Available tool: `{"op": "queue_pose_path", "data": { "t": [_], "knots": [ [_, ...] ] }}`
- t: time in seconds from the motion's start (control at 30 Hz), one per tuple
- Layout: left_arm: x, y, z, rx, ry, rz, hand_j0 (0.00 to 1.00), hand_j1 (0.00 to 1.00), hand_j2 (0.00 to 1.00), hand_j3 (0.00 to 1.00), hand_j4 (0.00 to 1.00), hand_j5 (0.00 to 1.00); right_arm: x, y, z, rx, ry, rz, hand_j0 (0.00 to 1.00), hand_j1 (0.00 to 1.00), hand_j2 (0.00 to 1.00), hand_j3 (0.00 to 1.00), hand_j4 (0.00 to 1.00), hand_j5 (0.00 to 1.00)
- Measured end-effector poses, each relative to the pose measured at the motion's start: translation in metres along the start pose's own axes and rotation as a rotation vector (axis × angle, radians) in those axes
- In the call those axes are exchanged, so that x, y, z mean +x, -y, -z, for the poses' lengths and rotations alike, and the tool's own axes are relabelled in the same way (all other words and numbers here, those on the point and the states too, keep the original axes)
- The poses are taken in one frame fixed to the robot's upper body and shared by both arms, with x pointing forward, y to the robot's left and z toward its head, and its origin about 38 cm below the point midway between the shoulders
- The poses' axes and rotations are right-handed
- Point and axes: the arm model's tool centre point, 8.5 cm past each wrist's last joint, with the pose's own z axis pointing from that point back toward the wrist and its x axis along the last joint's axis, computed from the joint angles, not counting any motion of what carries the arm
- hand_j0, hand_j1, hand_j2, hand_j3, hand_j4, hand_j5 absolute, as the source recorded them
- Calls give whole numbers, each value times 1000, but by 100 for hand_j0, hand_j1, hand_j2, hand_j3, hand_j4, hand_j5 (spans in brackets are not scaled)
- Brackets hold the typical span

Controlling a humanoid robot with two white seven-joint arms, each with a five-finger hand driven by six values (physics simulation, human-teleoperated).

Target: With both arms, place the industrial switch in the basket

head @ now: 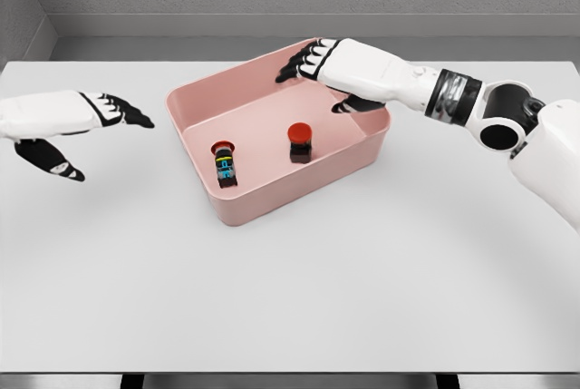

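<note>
Grey walls behind, and a wide white desk point(290, 298) fills the view. Sitting just above centre is the pink basket point(358, 146), turned at an angle, and there are two industrial switches inside it. One switch with a red button point(300, 142) stands upright near the middle of the basket floor. The other, a switch with coloured bands on its body point(224, 164), lies tipped over at about 8 o'clock from the first, close to the basket's left wall. The right hand point(322, 67) reaches in from 3 o'clock and hovers over the basket's far corner at 12 o'clock, fingers point(292, 70) spread and relaxed, gripping nothing. The left hand point(68, 121) hangs out at 9 o'clock, well apart from the basket, fingers open too, thumb dropped low, nothing in its grasp.
</note>
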Motion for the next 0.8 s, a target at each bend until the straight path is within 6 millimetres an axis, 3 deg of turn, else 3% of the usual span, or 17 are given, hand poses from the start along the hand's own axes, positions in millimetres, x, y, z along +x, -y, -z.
{"op": "queue_pose_path", "data": {
  "t": [0.13,0.23,0.47,0.53,0.7,0.8],
  "knots": [
    [0,2,1,-5,2,-2,100,100,100,100,100,100,-2,3,-3,-8,-7,1,100,100,100,100,100,100],
    [0,2,1,-6,2,-2,100,100,100,100,100,100,-10,2,-18,-9,-41,6,100,100,100,100,100,100],
    [0,2,0,-6,1,-2,100,100,100,100,100,100,-36,-10,-82,7,-172,38,100,100,100,100,100,100],
    [0,2,0,-6,2,-2,100,100,100,100,100,100,-39,-26,-106,19,-219,73,100,100,100,100,100,100],
    [1,2,1,-6,2,-2,100,100,100,100,100,100,-49,-32,-149,28,-306,89,100,100,100,100,100,100],
    [1,2,1,-6,3,-2,100,100,100,100,100,100,-53,-29,-164,22,-338,86,100,100,100,100,100,100]
  ]
}}
